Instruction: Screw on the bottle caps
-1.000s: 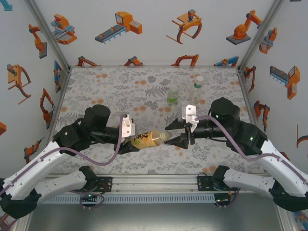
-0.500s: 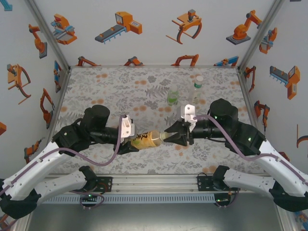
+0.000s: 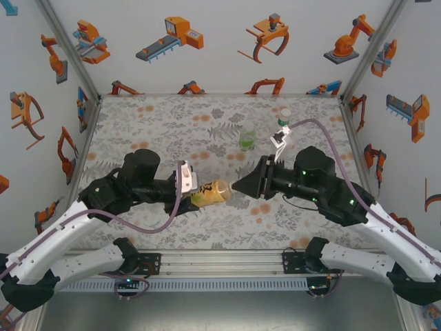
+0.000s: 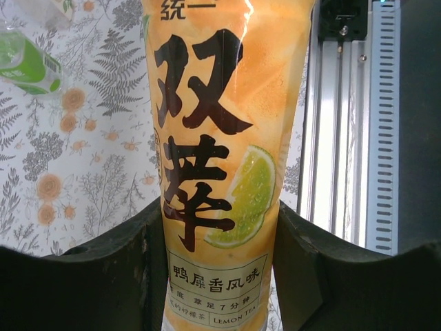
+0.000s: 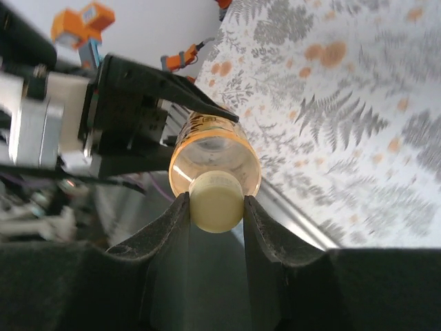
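Left of centre in the top view, the left gripper (image 3: 193, 199) was closed tight on the amber bottle (image 3: 212, 193), held off the bench (image 3: 151, 124) and lying roughly horizontal, neck pointing to the right of the frame. In the left wrist view both fingers pressed the sides of the bottle low on its label (image 4: 207, 172): yellow-orange, bold black characters, a lime slice printed at the lower right. No liquid showed through the clear shoulder in the right wrist view.

The cap (image 5: 216, 201), pale yellowish and round, sat on the bottle mouth at mid-frame in the right wrist view. The right gripper (image 5: 216, 207) was part-closed on it, one finger on each side of the cap. Judgement: the cap was on the neck and being turned; how far the thread was seated could not be told.

Right of centre and higher in the top view, the green bottle (image 3: 247, 141) stood upright on the bench, short, with a green label. The clear bottle (image 3: 283, 123) stood upright just beyond it toward the upper right, slim with a whitish top, partly behind the right arm's cable. Whether either of these two was capped could not be told. Probably first bottle of three in hand, so most of the task was left.
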`<control>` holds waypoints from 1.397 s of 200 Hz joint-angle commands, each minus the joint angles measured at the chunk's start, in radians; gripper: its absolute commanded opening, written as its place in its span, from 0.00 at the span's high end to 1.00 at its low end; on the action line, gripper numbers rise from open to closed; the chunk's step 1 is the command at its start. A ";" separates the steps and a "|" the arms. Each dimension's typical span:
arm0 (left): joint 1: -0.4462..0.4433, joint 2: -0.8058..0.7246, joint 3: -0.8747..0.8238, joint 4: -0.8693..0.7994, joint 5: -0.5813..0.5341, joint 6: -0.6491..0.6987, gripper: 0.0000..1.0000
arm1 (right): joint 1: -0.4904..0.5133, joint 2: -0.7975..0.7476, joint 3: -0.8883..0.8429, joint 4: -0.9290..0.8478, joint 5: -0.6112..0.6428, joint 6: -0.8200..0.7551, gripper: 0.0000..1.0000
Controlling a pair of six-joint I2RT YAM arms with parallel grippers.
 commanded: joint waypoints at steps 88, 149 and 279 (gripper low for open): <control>-0.005 0.012 0.015 0.088 0.052 0.019 1.00 | -0.004 0.012 0.017 -0.091 0.103 0.350 0.75; -0.005 0.007 0.019 0.078 0.079 0.016 1.00 | -0.004 -0.021 0.103 -0.060 0.141 -0.127 0.44; -0.005 -0.016 0.040 -0.001 0.188 0.011 1.00 | -0.004 -0.028 0.171 -0.104 -0.447 -1.219 0.46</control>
